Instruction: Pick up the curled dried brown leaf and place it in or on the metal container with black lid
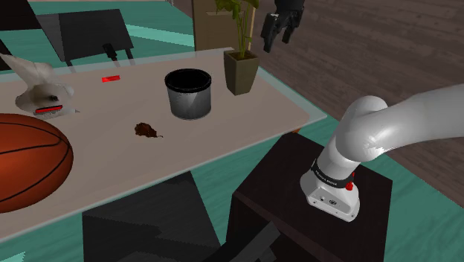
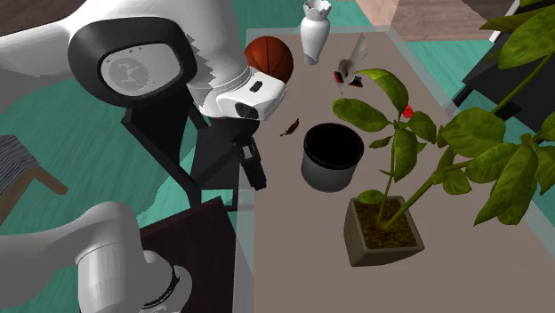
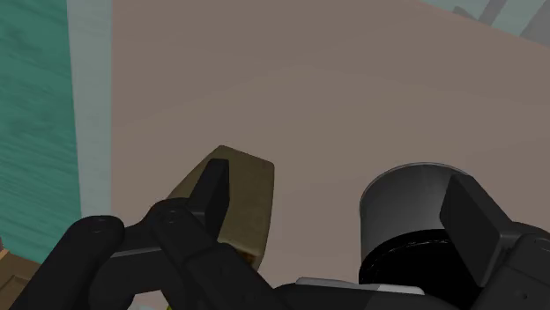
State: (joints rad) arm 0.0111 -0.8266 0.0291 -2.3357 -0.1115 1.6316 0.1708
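Brown leaf (image 1: 148, 131) on table (image 1: 245, 112); pincer (image 3: 340, 189) wide open, empty, touching nothing.

A long, pale grey-beige tabletop (image 1: 245, 112) with a lighter rim stands over a teal floor (image 1: 435, 227), which gives way to brown wooden boards (image 1: 372, 52) past the table's end. A dark angular chair (image 1: 93, 33) (flat black) sits behind the table under soft, even light.

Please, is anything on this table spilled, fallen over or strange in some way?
Nothing is spilled or fallen. The grey container and the plant pot stand upright. The one odd thing is a small curled brown leaf lying loose on the table, apart from the container, like litter among the household things.
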